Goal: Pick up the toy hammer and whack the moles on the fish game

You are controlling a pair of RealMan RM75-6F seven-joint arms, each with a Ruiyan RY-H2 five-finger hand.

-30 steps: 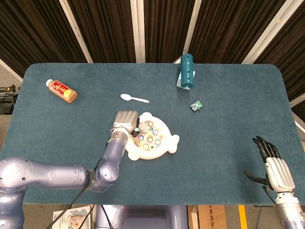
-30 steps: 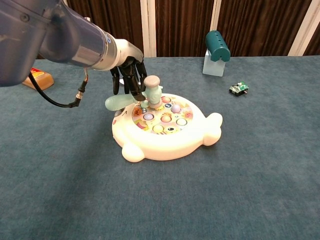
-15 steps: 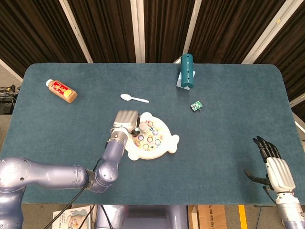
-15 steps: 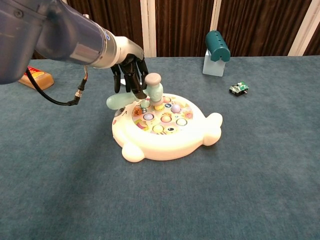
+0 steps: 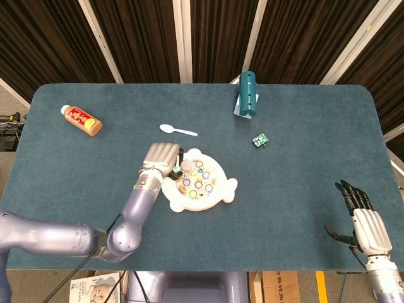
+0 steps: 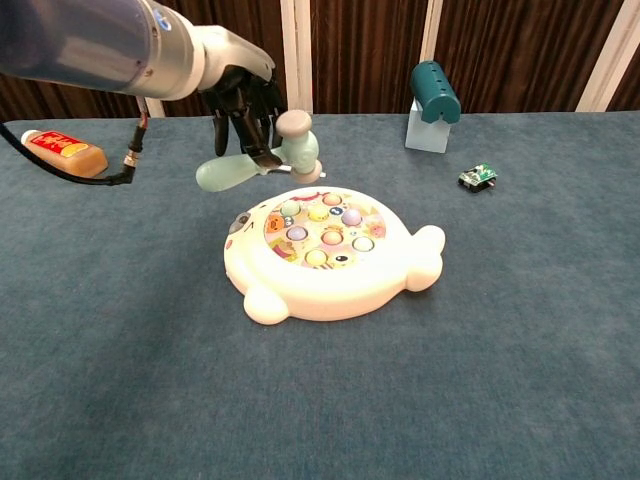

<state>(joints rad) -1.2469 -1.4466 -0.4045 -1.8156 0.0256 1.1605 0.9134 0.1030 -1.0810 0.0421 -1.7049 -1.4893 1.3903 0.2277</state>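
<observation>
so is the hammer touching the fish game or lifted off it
Lifted: in the chest view the left hand holds the toy hammer above the fish game, with table visible between them.

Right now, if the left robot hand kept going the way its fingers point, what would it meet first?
The left robot hand holds the toy hammer, fingers pointing down. Straight on it would likely meet the rear left edge of the fish game, or the table just behind it; depth is hard to judge.

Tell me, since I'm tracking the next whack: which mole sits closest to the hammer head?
The pale green mole at the game's back-left edge, just beneath the hammer head; the others sit farther right or forward.
</observation>
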